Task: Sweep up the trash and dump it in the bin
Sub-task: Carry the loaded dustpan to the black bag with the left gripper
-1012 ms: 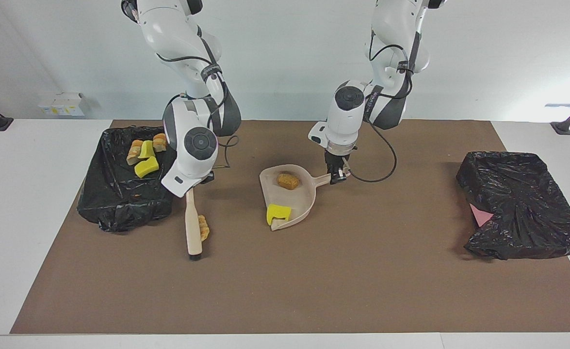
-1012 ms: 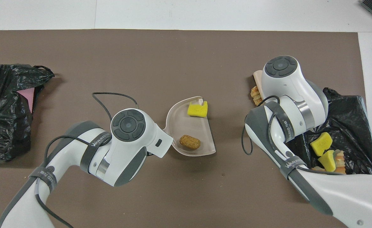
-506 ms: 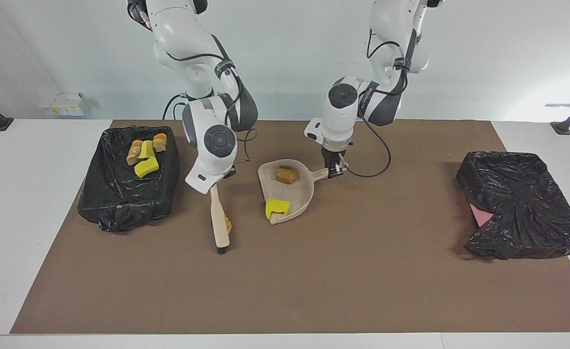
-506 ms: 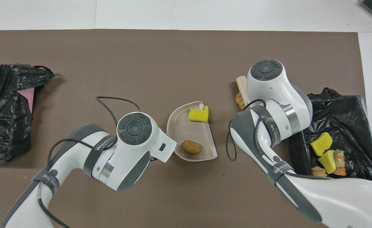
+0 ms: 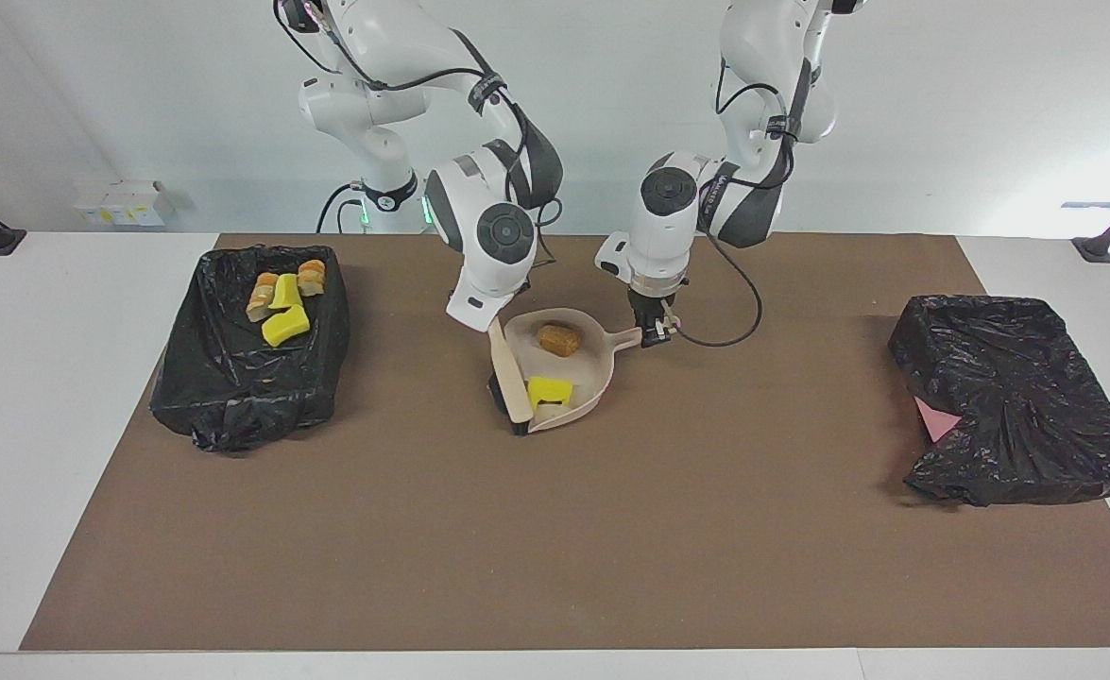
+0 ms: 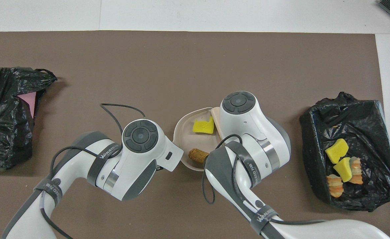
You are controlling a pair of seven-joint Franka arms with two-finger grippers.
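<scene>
1. Facing view: a flat brown mat (image 5: 611, 548) covers the table under the dustpan (image 5: 590, 364). It looks slightly grippy, so I judge light bits will drag on it, not skid. There is open floor on every side of the pan.
2. The lined bin (image 5: 233, 416) stands well apart from the dustpan toward the right arm's end. A second bin (image 5: 1036, 434) stands toward the left arm's end and holds a pink scrap (image 5: 937, 418).
3. The dustpan is probably thin, stiff plastic. The left gripper (image 5: 654, 335) pinches its handle stub, the sensible hold.
4. The brush (image 5: 509, 378) lies across the dustpan's open mouth. The right gripper (image 5: 490, 323) is clamped on its handle end.
5. The trash is four bits (image 5: 281, 297) in the lined bin, plus a yellow sponge (image 5: 550, 390) and a tan chunk (image 5: 558, 340) in the dustpan. All are likely light, soft and springy. Keep the pan level, since they roll easily.
</scene>
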